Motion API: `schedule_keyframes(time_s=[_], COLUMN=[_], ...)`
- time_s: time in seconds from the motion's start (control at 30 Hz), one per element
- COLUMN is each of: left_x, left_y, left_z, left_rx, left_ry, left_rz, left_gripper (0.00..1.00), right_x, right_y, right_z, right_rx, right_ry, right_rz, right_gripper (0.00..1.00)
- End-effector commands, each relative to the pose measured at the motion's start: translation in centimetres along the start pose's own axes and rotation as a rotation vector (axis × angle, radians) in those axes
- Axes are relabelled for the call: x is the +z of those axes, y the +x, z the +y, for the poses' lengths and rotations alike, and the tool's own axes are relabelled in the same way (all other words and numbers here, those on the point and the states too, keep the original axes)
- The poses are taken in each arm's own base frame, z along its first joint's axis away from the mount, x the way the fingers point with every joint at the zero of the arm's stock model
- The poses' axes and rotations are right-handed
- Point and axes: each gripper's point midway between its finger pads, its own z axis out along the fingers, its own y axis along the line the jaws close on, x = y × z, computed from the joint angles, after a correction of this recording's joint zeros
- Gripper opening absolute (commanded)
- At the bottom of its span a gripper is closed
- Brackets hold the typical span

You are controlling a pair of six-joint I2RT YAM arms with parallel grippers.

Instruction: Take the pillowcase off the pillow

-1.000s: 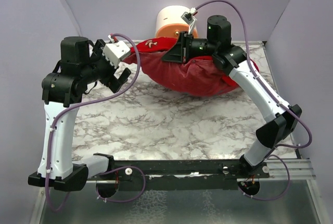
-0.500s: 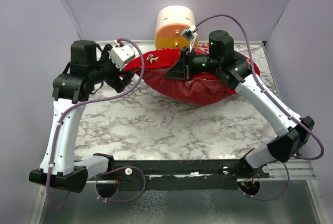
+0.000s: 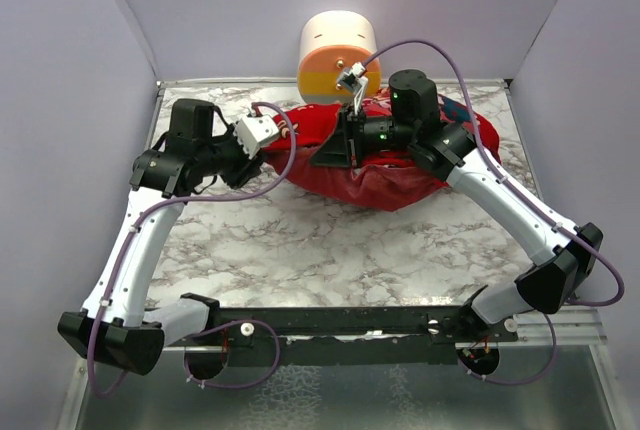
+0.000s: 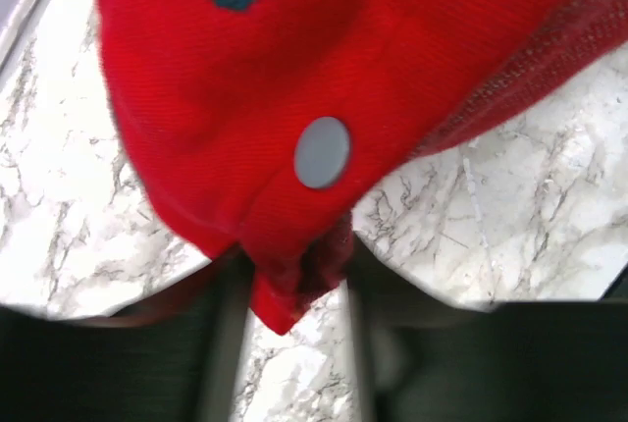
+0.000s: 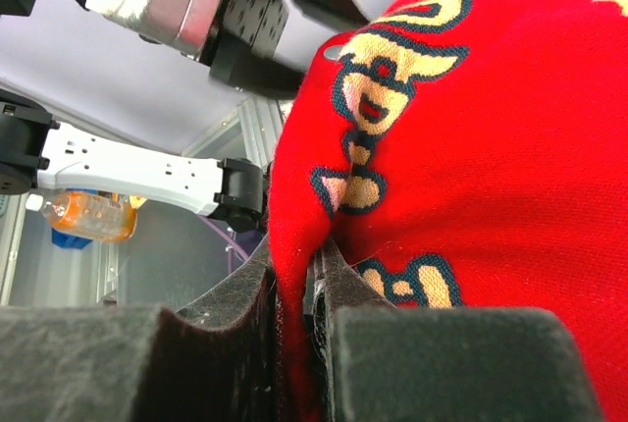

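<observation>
The bright red pillowcase (image 3: 400,178) hangs bunched over the back of the marble table (image 3: 300,240). The pillow is hidden inside it. My left gripper (image 3: 279,143) is at the pillowcase's left end. In the left wrist view a corner of the pillowcase (image 4: 245,79), bearing a grey snap (image 4: 322,152), sits between the closing jaws of my left gripper (image 4: 291,267). My right gripper (image 3: 320,159) is shut on a fold along the upper front. The right wrist view shows that printed pillowcase (image 5: 491,147) fold squeezed in my right gripper (image 5: 294,257).
A cream-and-orange cylinder (image 3: 337,55) stands against the back wall just behind the pillowcase. Lilac walls close in the table on the left, back and right. An orange bottle (image 5: 93,216) shows far off in the right wrist view.
My left arm swung right and reached the pillowcase's left corner, and its jaws began closing around it. The right gripper, still gripping, came down and toward the front, and the bundle sank lower.
</observation>
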Motion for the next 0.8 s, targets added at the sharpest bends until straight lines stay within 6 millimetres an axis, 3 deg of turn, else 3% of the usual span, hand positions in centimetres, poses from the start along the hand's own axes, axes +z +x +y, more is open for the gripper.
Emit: schedule_keyframes(time_s=[0.0,0.07,0.1,0.3,0.4,0.63,0.77], left_x=[-1.4,-1.9,-2.4,-6.3,-9.1,-15.6,-18.1], left_y=[-3.3,-4.2,-4.9,-9.2,-11.8,-16.9,-18.8], left_z=[2.0,3.0,3.4,4.7,4.6,3.7,3.2], left_rx=[0.082,0.090,0.100,0.149,0.167,0.195,0.205], left_ry=[-0.131,-0.194,-0.226,-0.332,-0.363,-0.413,-0.427], left_rz=[-0.127,-0.172,-0.200,-0.315,-0.383,-0.524,-0.584], left_gripper=[0.23,0.03,0.00,0.00,0.00,0.00,0.00], right_x=[-1.1,-1.2,-1.3,-2.3,-2.7,-3.1,-2.5], right_y=[-1.1,-0.5,-0.3,0.2,-0.6,-3.7,-4.9], right_z=[2.7,2.4,2.3,1.7,1.7,2.7,4.3], right_rx=[-0.057,-0.049,-0.048,-0.055,-0.069,-0.106,-0.122], right_ry=[-0.064,-0.048,-0.038,0.039,0.069,0.094,0.052], right_rz=[-0.022,-0.005,0.003,0.012,-0.001,-0.036,-0.049], right_gripper=[0.01,0.01,0.01,0.01,0.10,0.18,0.41])
